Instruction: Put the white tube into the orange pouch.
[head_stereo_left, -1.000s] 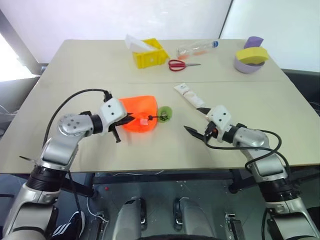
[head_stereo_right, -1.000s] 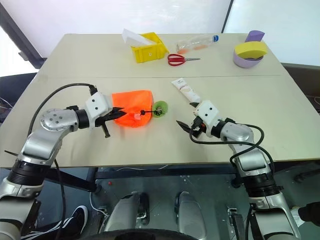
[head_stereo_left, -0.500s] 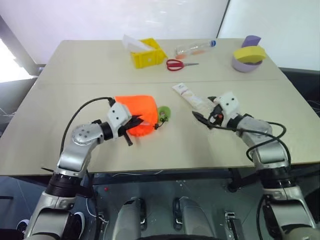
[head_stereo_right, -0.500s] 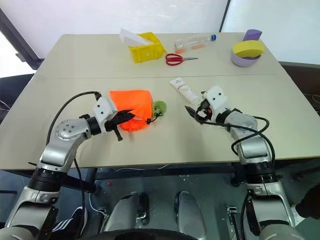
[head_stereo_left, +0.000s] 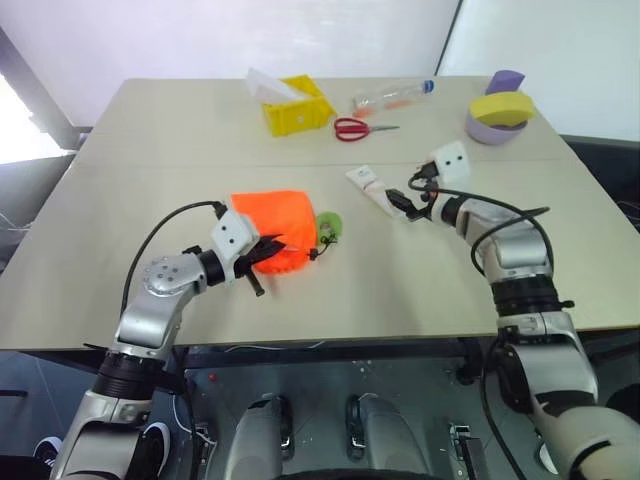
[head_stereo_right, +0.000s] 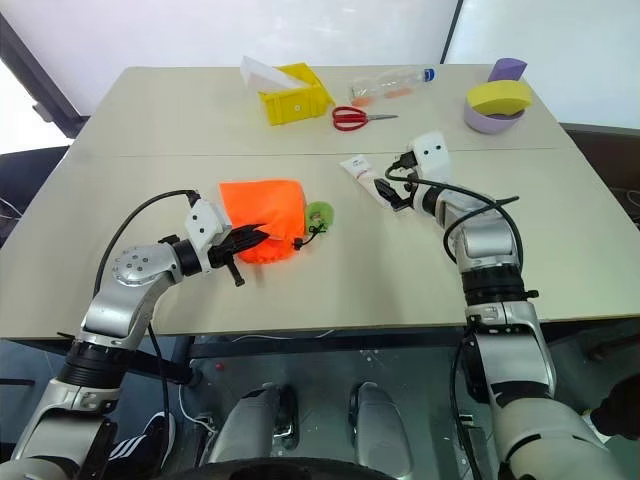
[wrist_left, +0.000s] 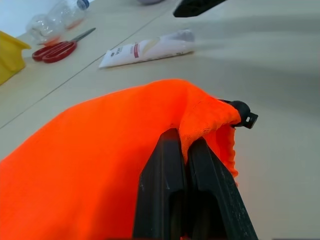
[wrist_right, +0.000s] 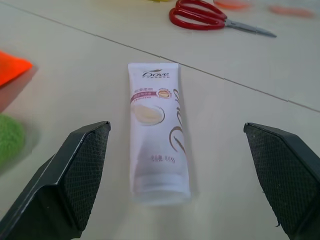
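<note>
Left gripper (wrist_left: 186, 150): your fingers are pressed together on a fold of the pouch's rim, nearest you on the table.
Pouch (head_stereo_left: 275, 225): bright orange soft fabric, crumpled into a low mound; a dark cord with a black end runs from its mouth to a green ring (head_stereo_left: 330, 224) lying just beside it.
Right gripper (wrist_right: 180, 175): your black fingers, with cross-hatched pads, stand wide apart and hold nothing; the tube lies between them in the wrist view.
Tube (wrist_right: 155, 130): you see it flat on the table, right of the pouch and apart from it; white smooth plastic, flat crimped end away from the gripper, wider cap end toward it, with a dark brand word and reddish-brown print.
Table (head_stereo_left: 150, 150): pale beige, matte, with a seam running across it beyond the tube.
Scissors (head_stereo_left: 360, 128): red handles, metal blades, past the seam.
Box (head_stereo_left: 295, 108): yellow, with white paper sticking out, at the far side.
Bottle (head_stereo_left: 395, 97): clear plastic, lying on its side.
Bowl (head_stereo_left: 497, 125): lilac, round, holding a yellow sponge, far right.
Room: light walls behind the table.
</note>
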